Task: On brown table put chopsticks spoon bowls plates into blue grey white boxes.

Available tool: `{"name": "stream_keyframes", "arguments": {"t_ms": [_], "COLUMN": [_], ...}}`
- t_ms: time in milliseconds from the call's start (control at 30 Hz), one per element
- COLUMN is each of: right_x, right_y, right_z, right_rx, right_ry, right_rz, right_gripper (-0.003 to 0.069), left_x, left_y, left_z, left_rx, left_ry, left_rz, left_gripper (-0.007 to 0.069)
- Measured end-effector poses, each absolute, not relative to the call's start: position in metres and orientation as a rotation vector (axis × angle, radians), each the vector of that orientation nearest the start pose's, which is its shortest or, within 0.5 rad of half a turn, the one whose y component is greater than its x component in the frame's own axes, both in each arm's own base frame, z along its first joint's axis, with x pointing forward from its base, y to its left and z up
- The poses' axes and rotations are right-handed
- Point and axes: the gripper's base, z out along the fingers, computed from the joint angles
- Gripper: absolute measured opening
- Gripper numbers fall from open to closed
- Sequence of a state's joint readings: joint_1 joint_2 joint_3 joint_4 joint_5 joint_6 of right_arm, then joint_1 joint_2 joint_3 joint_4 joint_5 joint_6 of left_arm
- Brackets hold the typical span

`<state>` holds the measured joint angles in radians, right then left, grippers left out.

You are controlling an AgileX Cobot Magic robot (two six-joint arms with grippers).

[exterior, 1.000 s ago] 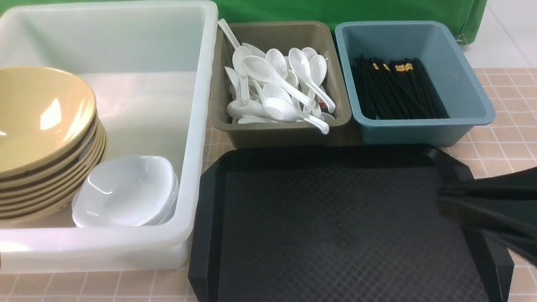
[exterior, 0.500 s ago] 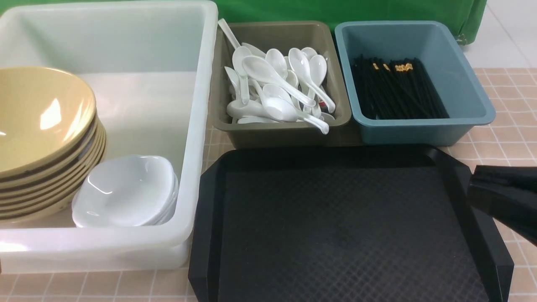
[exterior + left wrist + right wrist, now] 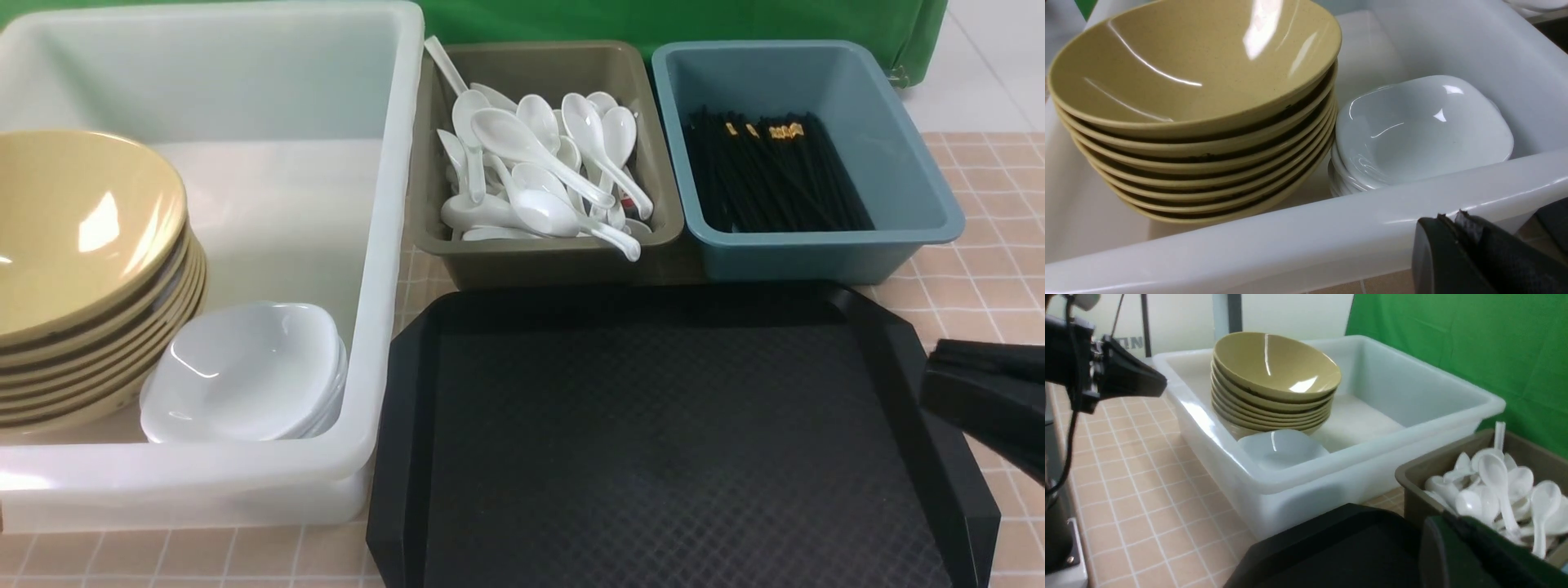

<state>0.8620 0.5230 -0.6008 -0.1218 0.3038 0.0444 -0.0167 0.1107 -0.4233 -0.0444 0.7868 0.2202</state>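
Bowls and plates stacked at nine o'clock in white box, right gripper empty, jaws together, over black tray rim at three o'clock, left gripper closed, empty.

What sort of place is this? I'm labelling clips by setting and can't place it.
Probably a staged canteen-style dish-sorting bench, not a working kitchen: tableware sits sorted in tubs, bowls in the white box, spoons in the grey, beside a black tray, against a green backdrop.
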Motion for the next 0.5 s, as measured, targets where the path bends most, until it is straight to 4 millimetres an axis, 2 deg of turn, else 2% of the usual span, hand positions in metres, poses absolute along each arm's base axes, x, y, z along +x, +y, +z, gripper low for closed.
{"name": "stream_keyframes", "arguments": {"t_ms": [33, 67, 133, 167, 200, 233, 267, 300, 333, 367, 400, 500], "right_x": [0.074, 0.077, 0.079, 0.08, 0.081, 0.08, 0.08, 0.079, 0.079, 0.078, 0.074, 0.069], "right_y": [0.079, 0.069, 0.06, 0.051, 0.05, 0.037, 0.03, 0.03, 0.022, 0.02, 0.01, 0.004], "right_z": [0.344, 0.328, 0.314, 0.299, 0.297, 0.277, 0.265, 0.266, 0.25, 0.246, 0.225, 0.209], "right_rx": [-0.747, -0.646, -0.557, -0.476, -0.462, -0.356, -0.3, -0.298, -0.223, -0.203, -0.11, -0.043], "right_ry": [1.576, 1.596, 1.596, 1.602, 1.597, 1.602, 1.618, 1.61, 1.634, 1.638, 1.661, 1.665], "right_rz": [0.553, 0.517, 0.478, 0.416, 0.409, 0.323, 0.273, 0.274, 0.206, 0.189, 0.112, 0.062], "right_gripper": [0.0036, 0.0036, 0.0036, 0.0036, 0.0036, 0.0036, 0.0036, 0.0036, 0.0036, 0.0036, 0.0036, 0.0036], "left_x": [0.03, 0.03, 0.03, 0.03, 0.03, 0.03, 0.03, 0.03, 0.03, 0.03, 0.03, 0.03], "left_y": [-0.003, -0.003, -0.003, -0.003, -0.003, -0.003, -0.003, -0.003, -0.003, -0.003, -0.003, -0.003], "left_z": [0.276, 0.276, 0.276, 0.276, 0.276, 0.276, 0.276, 0.276, 0.276, 0.276, 0.276, 0.276], "left_rx": [0.221, 0.221, 0.221, 0.221, 0.221, 0.221, 0.22, 0.221, 0.221, 0.221, 0.221, 0.221], "left_ry": [1.946, 1.946, 1.946, 1.945, 1.945, 1.945, 1.946, 1.946, 1.946, 1.946, 1.946, 1.946], "left_rz": [0.082, 0.082, 0.082, 0.082, 0.082, 0.082, 0.081, 0.081, 0.081, 0.081, 0.081, 0.081], "left_gripper": [0.0002, 0.0002, 0.0002, 0.0002, 0.0002, 0.0002, 0.0002, 0.0002, 0.0002, 0.0002, 0.0002, 0.0002]}}
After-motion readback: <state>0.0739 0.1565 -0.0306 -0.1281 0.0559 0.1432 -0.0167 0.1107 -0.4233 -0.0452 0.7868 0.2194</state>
